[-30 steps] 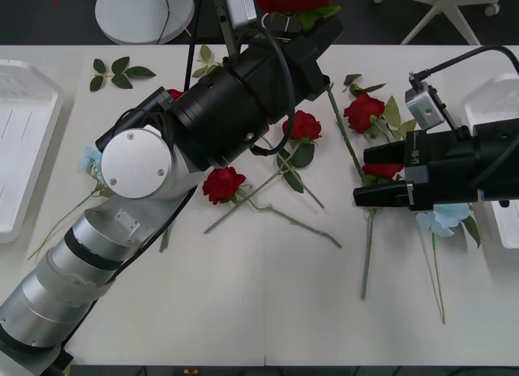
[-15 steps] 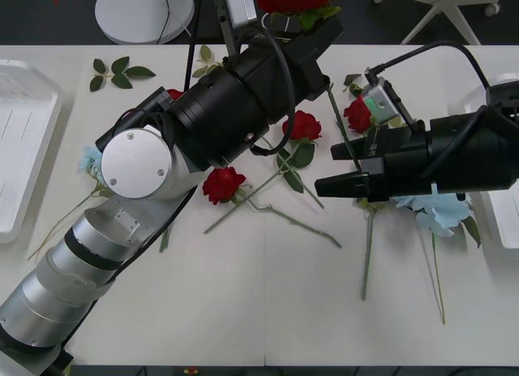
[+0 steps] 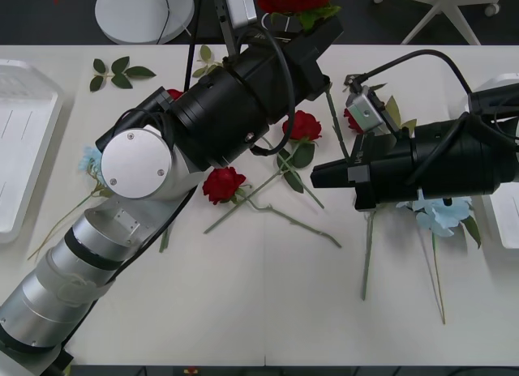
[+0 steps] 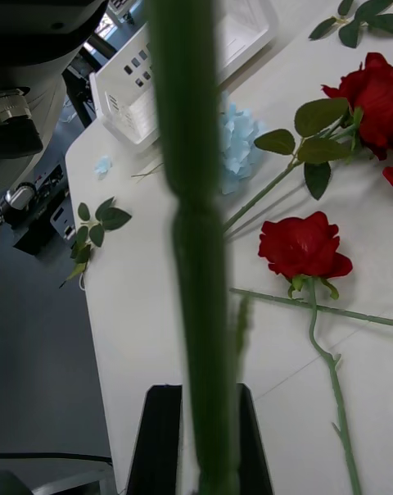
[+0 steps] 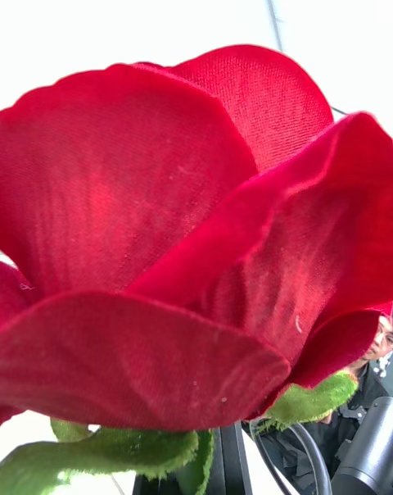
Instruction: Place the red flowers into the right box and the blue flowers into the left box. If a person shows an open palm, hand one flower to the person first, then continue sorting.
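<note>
White worktop [image 3: 268, 311] carried the scatter, with a white shallow plastic tray, the left box [image 3: 20, 145], at one end and the right box [image 3: 507, 218] at the other. Deep-red fabric roses on thin green stems, the red flowers [image 3: 223, 184], lay mid-worktop; the pale blue flowers [image 3: 442, 215] rested beside the two arms. These looked light and soft, the blooms crushable, the wiry stems the safer hold. The left gripper [image 3: 300, 19], raised at the far edge, was clenched under a red bloom [image 5: 180, 241]. The right gripper [image 4: 201, 438] hung above the loose roses, clamped on a green stem [image 4: 192, 216] running straight up between its black fingers [image 4: 155, 438].
</note>
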